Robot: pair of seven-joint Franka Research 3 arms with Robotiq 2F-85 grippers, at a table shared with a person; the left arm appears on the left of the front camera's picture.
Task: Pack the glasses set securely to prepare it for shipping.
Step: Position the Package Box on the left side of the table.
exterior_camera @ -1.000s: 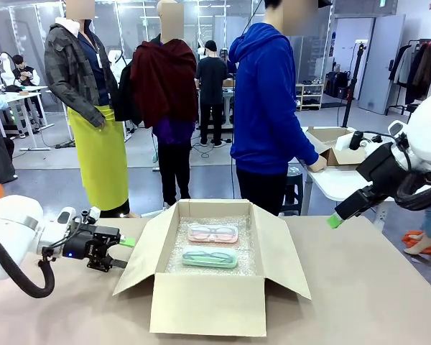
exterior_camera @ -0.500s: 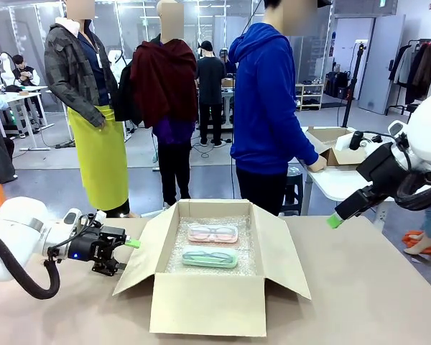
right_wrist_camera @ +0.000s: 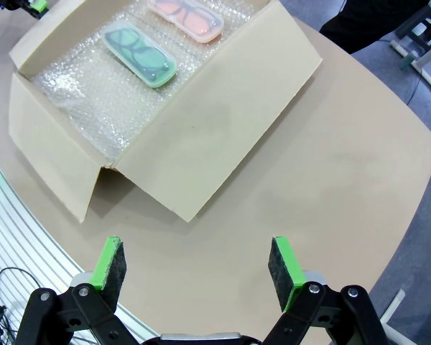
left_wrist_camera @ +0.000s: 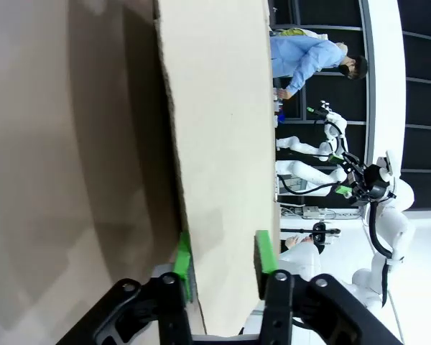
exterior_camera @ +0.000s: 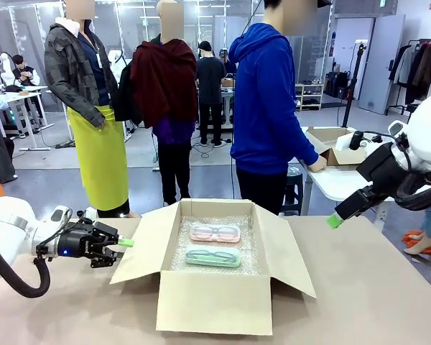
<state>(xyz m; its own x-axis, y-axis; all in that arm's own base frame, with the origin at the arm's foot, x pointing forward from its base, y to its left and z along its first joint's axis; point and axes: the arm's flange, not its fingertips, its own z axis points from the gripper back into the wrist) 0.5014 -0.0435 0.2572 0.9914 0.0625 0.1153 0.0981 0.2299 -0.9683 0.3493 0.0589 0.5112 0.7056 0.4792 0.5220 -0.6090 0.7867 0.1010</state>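
Note:
The glasses set lies on bubble wrap inside an open cardboard box (exterior_camera: 212,305): a pale pink case (exterior_camera: 215,232) farther back and a mint green case (exterior_camera: 212,257) nearer me. The right wrist view looks down on the pink case (right_wrist_camera: 185,16) and the mint case (right_wrist_camera: 140,52). My left gripper (exterior_camera: 126,243) is shut on the outer edge of the box's left flap (exterior_camera: 147,244); in its wrist view the green pads of the left gripper (left_wrist_camera: 223,255) clamp the flap (left_wrist_camera: 215,108). My right gripper (exterior_camera: 335,219) hangs open above the table's right side, its open fingers (right_wrist_camera: 197,266) holding nothing.
A person in a blue hoodie (exterior_camera: 269,108) stands at the far side behind the box. A second table with a small open carton (exterior_camera: 330,144) stands at the back right. The right flap (right_wrist_camera: 215,122) spreads over the tabletop; bare table lies to its right.
My left gripper has closed on the left flap's edge. The box has shifted a little. The right arm has not moved.

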